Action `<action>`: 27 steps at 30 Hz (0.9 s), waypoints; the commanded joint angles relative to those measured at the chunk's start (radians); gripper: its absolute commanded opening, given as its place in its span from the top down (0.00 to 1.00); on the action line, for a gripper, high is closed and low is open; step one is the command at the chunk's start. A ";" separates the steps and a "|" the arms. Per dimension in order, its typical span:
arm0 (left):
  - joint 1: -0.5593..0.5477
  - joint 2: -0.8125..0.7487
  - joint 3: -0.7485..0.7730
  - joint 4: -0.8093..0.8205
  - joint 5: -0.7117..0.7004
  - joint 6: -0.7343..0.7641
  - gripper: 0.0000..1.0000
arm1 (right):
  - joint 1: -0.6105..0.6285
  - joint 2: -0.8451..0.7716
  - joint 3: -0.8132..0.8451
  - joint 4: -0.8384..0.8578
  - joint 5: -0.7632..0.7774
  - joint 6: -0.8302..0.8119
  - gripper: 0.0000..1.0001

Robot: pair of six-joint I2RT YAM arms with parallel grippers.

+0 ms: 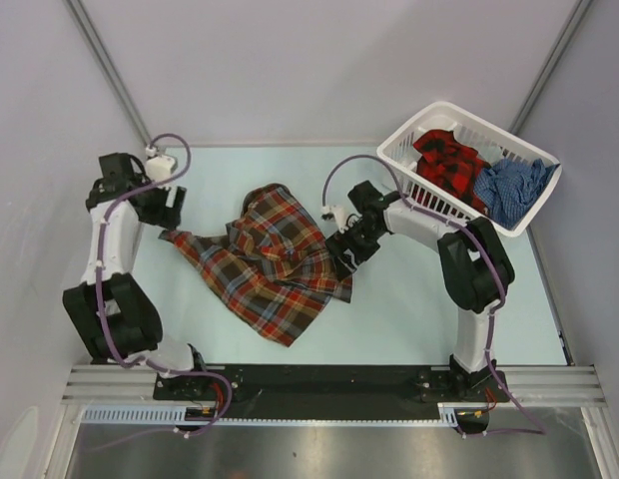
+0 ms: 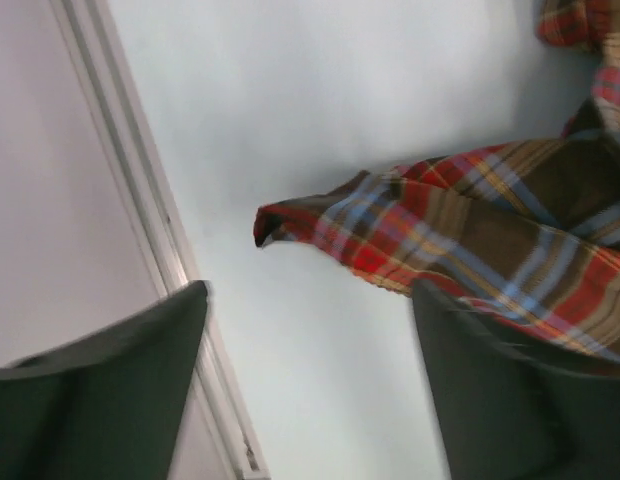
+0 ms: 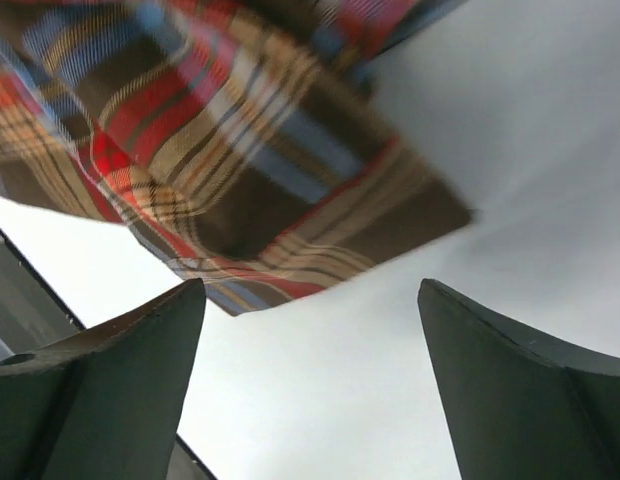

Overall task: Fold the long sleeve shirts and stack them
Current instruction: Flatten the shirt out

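Note:
The brown, red-orange and light-blue plaid shirt [image 1: 270, 261] lies crumpled in the middle of the table. One sleeve reaches left toward my left gripper [image 1: 171, 214]. In the left wrist view that sleeve [image 2: 470, 235] lies just beyond the open fingers, with its tip [image 2: 275, 225] on bare table. My left gripper [image 2: 310, 385] holds nothing. My right gripper [image 1: 345, 259] hovers at the shirt's right edge. Seen from the right wrist, a corner of the cloth [image 3: 240, 170] lies ahead of the open right gripper [image 3: 310, 385], apart from it. A red-and-black shirt [image 1: 447, 160] and a blue checked shirt [image 1: 511, 188] sit in the basket.
A white plastic laundry basket [image 1: 426, 197] stands at the back right of the table, close behind the right arm. The table's left edge and wall [image 2: 140, 210] run right beside the left gripper. A metal rail [image 1: 329, 384] borders the near edge.

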 commanded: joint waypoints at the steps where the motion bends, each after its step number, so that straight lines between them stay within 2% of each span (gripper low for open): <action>1: -0.139 -0.236 -0.130 -0.033 0.064 0.140 0.03 | 0.054 -0.012 -0.064 0.094 -0.093 0.054 0.19; 3: -0.204 -0.337 -0.211 -0.125 0.151 0.192 0.01 | 0.061 -0.001 -0.067 0.088 -0.133 0.065 0.42; 4: -0.228 -0.366 -0.243 -0.143 0.176 0.197 0.01 | 0.056 -0.001 -0.065 0.083 -0.166 0.073 0.66; 6: -0.311 -0.437 -0.347 -0.171 0.217 0.201 0.01 | 0.036 -0.020 -0.070 0.055 -0.206 0.074 0.92; 7: -0.325 -0.455 -0.384 -0.174 0.228 0.201 0.01 | 0.022 -0.058 -0.077 0.046 -0.240 0.079 1.00; 8: -0.392 -0.469 -0.419 -0.168 0.243 0.203 0.02 | -0.004 -0.082 -0.080 0.025 -0.264 0.079 1.00; 11: -0.466 -0.488 -0.541 -0.095 0.219 0.178 0.02 | -0.054 -0.216 -0.091 -0.008 -0.364 0.079 1.00; 15: -0.475 -0.444 -0.625 0.001 0.213 0.163 0.06 | -0.071 -0.362 -0.064 0.043 -0.464 0.161 1.00; 17: -0.476 -0.424 -0.645 0.037 0.202 0.190 0.09 | -0.067 -0.388 -0.021 0.142 -0.484 0.232 1.00; 20: -0.471 -0.440 -0.685 0.036 0.202 0.261 0.17 | -0.053 -0.354 0.077 0.320 -0.490 0.416 1.00; 22: -0.422 -0.507 -0.699 0.031 0.265 0.286 0.18 | -0.036 -0.322 0.132 0.499 -0.449 0.554 1.00; 24: -0.376 -0.627 -0.707 0.044 0.315 0.274 0.15 | -0.013 -0.222 0.276 0.572 -0.395 0.606 1.00; 26: -0.298 -0.720 -0.685 0.105 0.378 0.180 0.06 | 0.034 -0.111 0.432 0.591 -0.372 0.625 1.00; 27: -0.284 -0.742 -0.670 0.128 0.394 0.137 0.04 | 0.048 0.004 0.607 0.580 -0.360 0.635 1.00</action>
